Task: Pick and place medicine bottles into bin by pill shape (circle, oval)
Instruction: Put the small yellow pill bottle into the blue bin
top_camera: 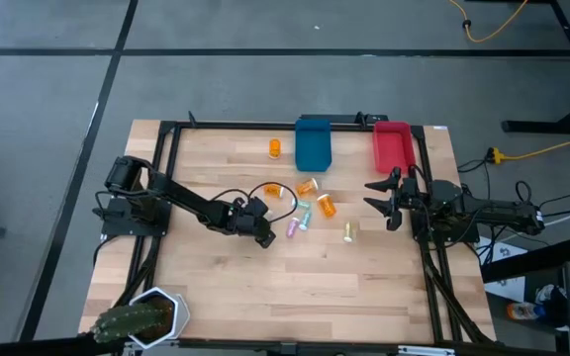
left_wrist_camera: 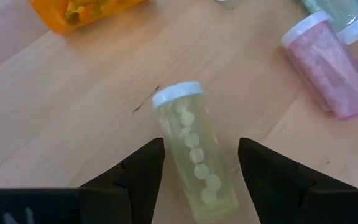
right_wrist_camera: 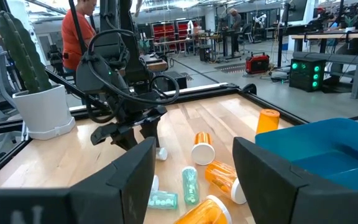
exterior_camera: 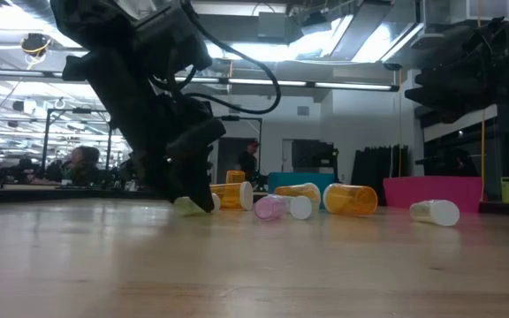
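A clear, pale-yellow bottle [left_wrist_camera: 194, 158] with a white cap and round pills lies on its side on the table. My left gripper [left_wrist_camera: 197, 155] is open and low over it, one finger on each side with a gap showing. It also shows in the high view [top_camera: 263, 231] and the low view [exterior_camera: 188, 190]. A pink bottle [left_wrist_camera: 331, 68] and an orange bottle [left_wrist_camera: 82, 11] lie nearby. In the high view, orange [top_camera: 308, 186], teal [top_camera: 303, 211] and clear [top_camera: 349, 231] bottles lie mid-table, and one orange bottle [top_camera: 275, 148] sits near the blue bin. My right gripper [top_camera: 384, 201] is open and empty at the right.
A blue bin [top_camera: 313, 143] and a red bin [top_camera: 391, 146] stand at the far edge. A cactus in a white pot [top_camera: 142, 318] stands at the near left corner. A black frame [top_camera: 166, 158] rims the table. A person [right_wrist_camera: 79, 31] stands beyond the table.
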Action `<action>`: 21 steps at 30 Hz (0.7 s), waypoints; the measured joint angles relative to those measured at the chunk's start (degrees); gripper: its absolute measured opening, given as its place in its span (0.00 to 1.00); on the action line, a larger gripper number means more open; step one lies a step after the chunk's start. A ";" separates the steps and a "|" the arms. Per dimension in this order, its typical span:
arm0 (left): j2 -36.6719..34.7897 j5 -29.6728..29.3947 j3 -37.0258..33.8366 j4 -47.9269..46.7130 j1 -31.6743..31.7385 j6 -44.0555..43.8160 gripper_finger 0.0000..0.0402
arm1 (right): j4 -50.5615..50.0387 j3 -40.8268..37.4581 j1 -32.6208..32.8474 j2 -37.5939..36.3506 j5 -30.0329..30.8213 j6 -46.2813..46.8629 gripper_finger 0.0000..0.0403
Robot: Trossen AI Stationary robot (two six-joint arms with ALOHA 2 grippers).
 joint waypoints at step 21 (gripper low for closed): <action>0.13 -0.83 21.10 1.09 11.09 28.12 0.14 | 0.02 0.00 -0.01 0.00 0.14 0.07 0.54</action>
